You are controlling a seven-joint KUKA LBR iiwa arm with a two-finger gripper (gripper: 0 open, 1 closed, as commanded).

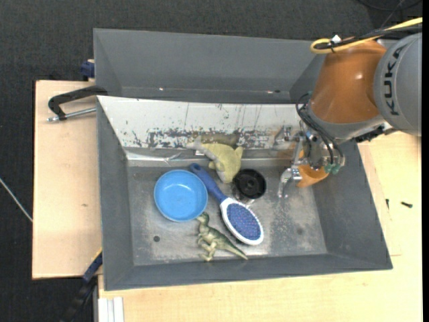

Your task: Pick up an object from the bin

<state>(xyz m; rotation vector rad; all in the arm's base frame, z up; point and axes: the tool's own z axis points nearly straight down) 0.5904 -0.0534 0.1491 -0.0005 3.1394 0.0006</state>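
Black round cap [250, 184], mid-floor of the bin [352, 230], lies just left of the end effector [287, 180], whose opening cannot be told; approach step: next, probably shift left and descend.

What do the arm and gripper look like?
The arm is grey with dark KUKA lettering, its wrist under a rounded orange cover. A pale yellow cable runs over the top. The gripper is silvery metal with an orange part and dark wires.
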